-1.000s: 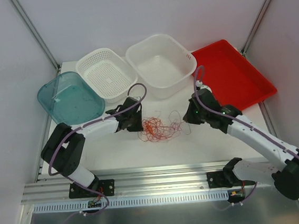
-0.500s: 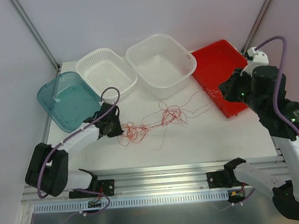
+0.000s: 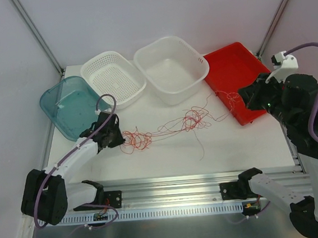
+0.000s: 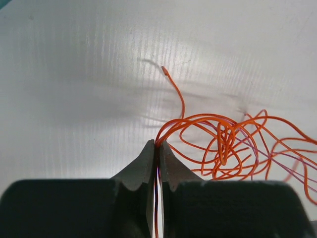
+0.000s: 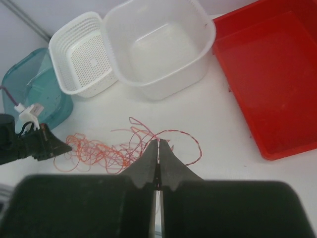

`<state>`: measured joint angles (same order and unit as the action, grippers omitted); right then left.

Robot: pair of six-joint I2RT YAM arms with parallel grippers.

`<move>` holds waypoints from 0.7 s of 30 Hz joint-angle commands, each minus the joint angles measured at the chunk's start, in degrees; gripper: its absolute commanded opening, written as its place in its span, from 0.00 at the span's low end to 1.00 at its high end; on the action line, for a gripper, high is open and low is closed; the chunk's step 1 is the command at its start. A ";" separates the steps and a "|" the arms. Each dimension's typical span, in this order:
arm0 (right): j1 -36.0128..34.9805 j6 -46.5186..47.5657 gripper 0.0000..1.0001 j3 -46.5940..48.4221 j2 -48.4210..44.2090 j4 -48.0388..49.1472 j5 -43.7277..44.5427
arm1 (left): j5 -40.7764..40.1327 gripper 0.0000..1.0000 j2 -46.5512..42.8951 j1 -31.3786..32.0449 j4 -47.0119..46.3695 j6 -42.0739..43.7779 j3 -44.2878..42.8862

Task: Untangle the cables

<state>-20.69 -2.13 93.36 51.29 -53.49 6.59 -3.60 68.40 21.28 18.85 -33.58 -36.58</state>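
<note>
Pulling apart is the whole story of the last second: both arms sat close on either side of a tight ball of the cables [image 3: 165, 127] at the middle of the table [image 3: 168, 160], and now they stand well apart. The left gripper [image 3: 112, 137] has drawn back to the left, near the teal bin [image 3: 73, 107]. The right gripper [image 3: 248, 97] has risen and swung out over the near edge of the red tray [image 3: 239, 72]. Both are pinched narrow on wire. In the left wrist view the jaws meet with orange strands running straight down between them and a loose end curling up just beyond. In the right wrist view the jaws are likewise closed on a hair-thin strand at their tips. The ball has been stretched into a long thread across the table. A dense clump of loops lies just beside the left gripper, a second looser knot lies right of centre in front of the white tub [image 3: 171, 67], and a few strands climb from there to the right gripper. One free tail trails toward the near edge. My reading is that the tangle is opening but far from sorted, since two knots remain and no strand lies separate yet
</note>
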 commanded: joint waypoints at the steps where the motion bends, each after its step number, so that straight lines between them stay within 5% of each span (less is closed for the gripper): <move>1: 0.38 -1.11 0.01 -5.89 2.31 3.92 -12.01 | 3.49 0.00 -4.66 -0.10 1.36 0.01 0.81; 7: -0.23 -7.54 0.03 -29.68 5.48 14.81 -25.22 | 9.83 0.01 -13.36 1.48 2.50 2.12 1.16; 9: -0.58 -7.54 0.11 -33.58 8.12 15.44 -22.42 | 13.17 0.21 -15.48 1.92 2.51 2.82 1.60; 11: -0.76 -7.19 0.32 -37.18 9.96 14.74 -19.01 | 17.28 0.47 -18.29 2.71 2.42 3.08 1.86; 13: -0.93 -6.66 0.47 -38.51 10.06 14.30 -17.06 | 20.19 0.58 -20.57 3.24 2.59 3.09 1.60; 18: -1.37 -3.41 0.57 -38.17 9.44 11.75 -12.92 | 22.67 0.91 -21.82 8.51 2.68 2.12 -2.08; 21: -1.46 -2.18 0.59 -38.69 9.88 11.57 -13.01 | 22.32 0.98 -18.49 12.28 2.68 2.55 -6.90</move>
<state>-21.80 -6.52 53.08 61.71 -42.24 -8.16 16.36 47.83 30.55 22.02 -31.53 -37.50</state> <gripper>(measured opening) 0.579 0.965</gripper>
